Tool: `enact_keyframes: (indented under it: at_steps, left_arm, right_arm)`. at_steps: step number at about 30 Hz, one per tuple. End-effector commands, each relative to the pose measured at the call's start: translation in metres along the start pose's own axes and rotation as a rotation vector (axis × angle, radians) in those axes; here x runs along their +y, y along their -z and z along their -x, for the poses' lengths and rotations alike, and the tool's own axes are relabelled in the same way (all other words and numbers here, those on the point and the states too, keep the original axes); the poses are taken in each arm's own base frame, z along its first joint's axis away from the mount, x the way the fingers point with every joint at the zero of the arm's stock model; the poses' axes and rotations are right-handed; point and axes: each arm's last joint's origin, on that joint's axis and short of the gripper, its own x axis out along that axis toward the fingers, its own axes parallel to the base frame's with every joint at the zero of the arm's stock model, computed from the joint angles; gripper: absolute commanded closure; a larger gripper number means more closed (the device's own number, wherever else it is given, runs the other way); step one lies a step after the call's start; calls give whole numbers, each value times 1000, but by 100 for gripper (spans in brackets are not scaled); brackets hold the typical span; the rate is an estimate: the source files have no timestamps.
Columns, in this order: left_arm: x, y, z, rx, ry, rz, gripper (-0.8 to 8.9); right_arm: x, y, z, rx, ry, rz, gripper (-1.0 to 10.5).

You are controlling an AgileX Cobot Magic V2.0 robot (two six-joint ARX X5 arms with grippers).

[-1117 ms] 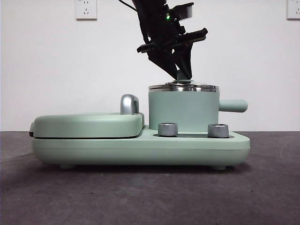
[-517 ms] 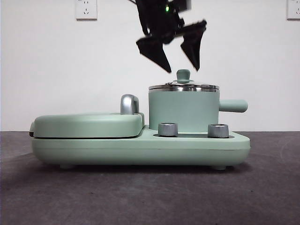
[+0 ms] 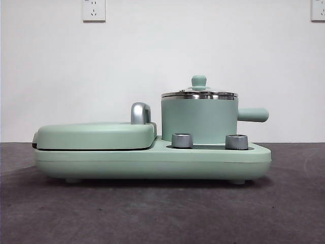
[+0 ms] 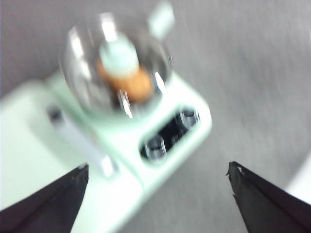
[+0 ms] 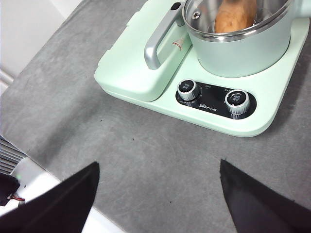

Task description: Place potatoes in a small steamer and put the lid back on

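Gone from the front view, the left gripper (image 4: 155, 179) hangs wide-open and empty above the small steamer (image 3: 199, 121), whose lid (image 3: 199, 93) now covers the potato (image 4: 138, 85), so nothing seems left; right gripper (image 5: 158, 187) waits, fingers spread.

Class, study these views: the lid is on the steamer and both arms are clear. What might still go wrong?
1. The round steel-rimmed lid on the mint-green cylindrical steamer pot may not be fully seated; the blurred left wrist view cannot confirm it.
2. The orange-brown potato lies lengthwise and could prop the lid up.
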Motion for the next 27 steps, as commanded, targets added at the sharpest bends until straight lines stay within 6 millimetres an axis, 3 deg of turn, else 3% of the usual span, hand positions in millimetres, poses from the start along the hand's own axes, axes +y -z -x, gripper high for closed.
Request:
enact_keyframes:
  at_steps: [1,5,10,15,18,20,22,23,27]
  left_arm:
    - [-6,28,22,-3,8,17,360]
    - [-10,73,36,13,9,51,360]
    - [-14,126,41,-106,10,103,382]
    - [-15,169,36,-232,18,153,382]
    - [-14,185,35,-277,-5,187,388]
    - [-14,190,38,-292,-21,188,502]
    - [-15,192,42,-311,-27,172,823]
    - [-15,192,43,-320,-27,170,789]
    - [-15,194,44,-315,-27,171,803]
  right_arm:
    - [2,-2,0,-8,-12,19,555]
    - [2,-2,0,-9,-11,57,555]
    - [2,-4,0,-22,-13,108,555]
    - [3,-7,0,-52,-23,138,555]
    - [4,-8,0,-72,-29,143,555]
    - [4,-9,0,-77,-30,144,643]
    - [4,-9,0,-77,-30,147,913]
    - [4,-9,0,-79,-26,151,936]
    - [3,-10,1,-97,25,147,932]
